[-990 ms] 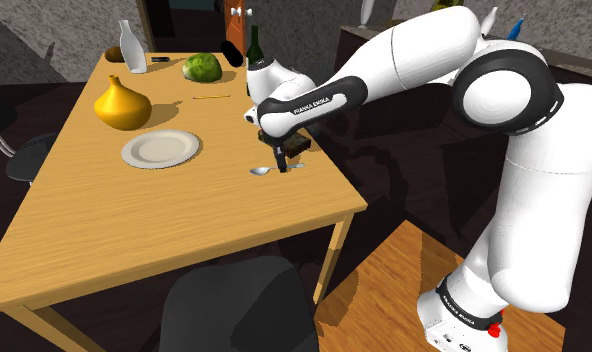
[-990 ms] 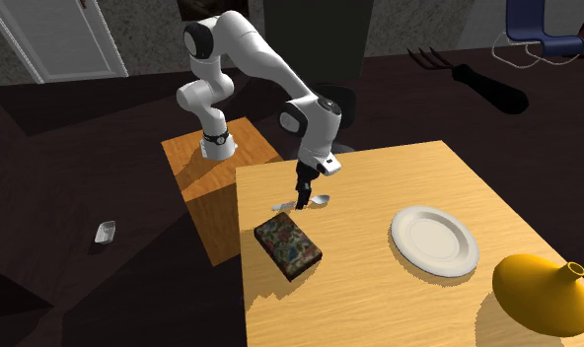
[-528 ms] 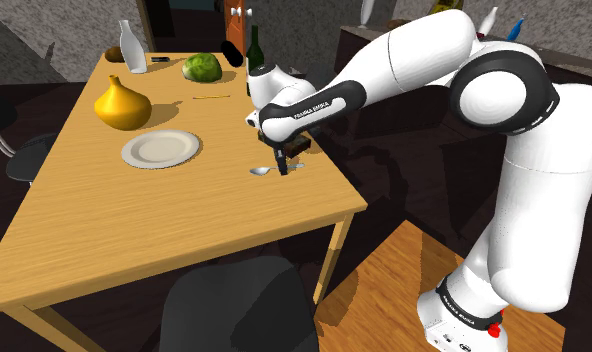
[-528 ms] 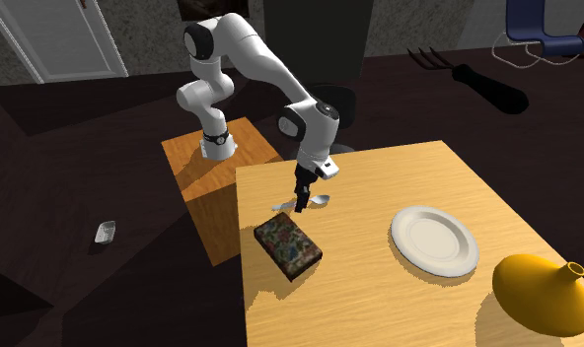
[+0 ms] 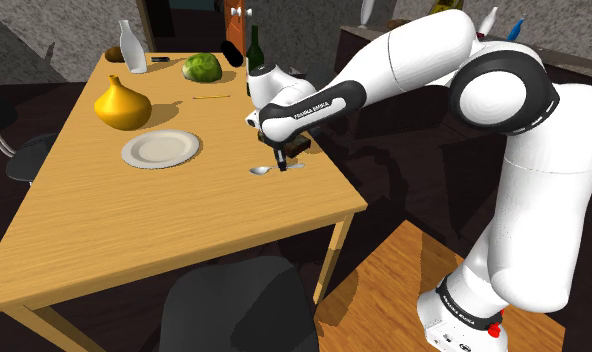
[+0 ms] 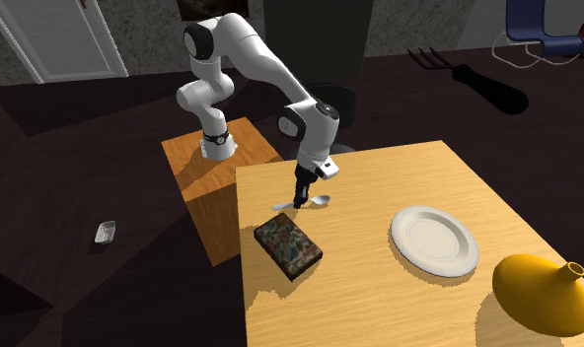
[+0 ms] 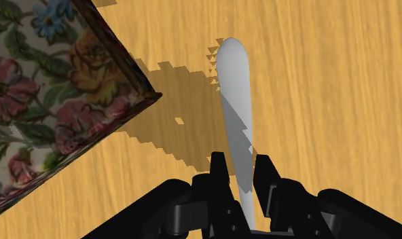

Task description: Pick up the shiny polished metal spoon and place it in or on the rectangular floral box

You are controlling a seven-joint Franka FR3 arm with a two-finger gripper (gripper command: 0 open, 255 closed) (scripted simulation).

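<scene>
Wrist view: claw (image 7: 241, 166) pinched on metal spoon (image 7: 233, 88) handle | I'd lift straight, slow, bowl end may droop | then over floral box (image 7: 50, 102), set flat.

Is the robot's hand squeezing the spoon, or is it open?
Shut on it. On the gripper, the two black fingers touch the thin handle of the spoon from both sides.
</scene>
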